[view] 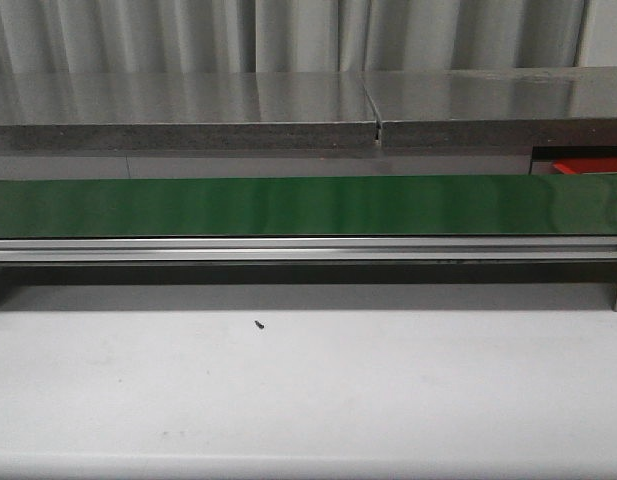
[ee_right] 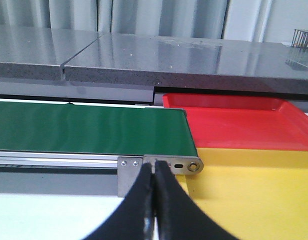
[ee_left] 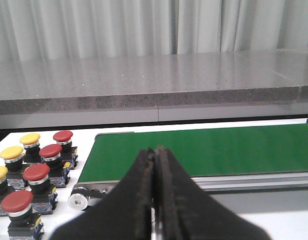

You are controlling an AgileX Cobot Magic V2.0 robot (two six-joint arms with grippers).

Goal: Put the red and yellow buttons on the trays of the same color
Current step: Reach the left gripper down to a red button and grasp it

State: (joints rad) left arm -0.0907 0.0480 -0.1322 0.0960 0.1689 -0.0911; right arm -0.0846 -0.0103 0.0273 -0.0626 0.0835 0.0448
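Several red buttons [ee_left: 36, 172] and three yellow buttons [ee_left: 11, 152] stand in rows on the white table, beside the left end of the green conveyor belt [ee_left: 203, 147]. My left gripper [ee_left: 155, 152] is shut and empty, in front of that belt end, apart from the buttons. The red tray [ee_right: 233, 120] lies past the belt's right end [ee_right: 89, 127], and the yellow tray [ee_right: 253, 190] is nearer in front of it. Both trays are empty where visible. My right gripper [ee_right: 154, 165] is shut and empty, by the belt's end bracket. Neither gripper shows in the front view.
A grey stone counter [view: 308, 100] runs behind the belt [view: 308, 205], with curtains beyond. A sliver of the red tray [view: 588, 165] shows at far right. A small dark speck [view: 259, 323] lies on the white table. A wire basket [ee_right: 303, 39] sits on the counter.
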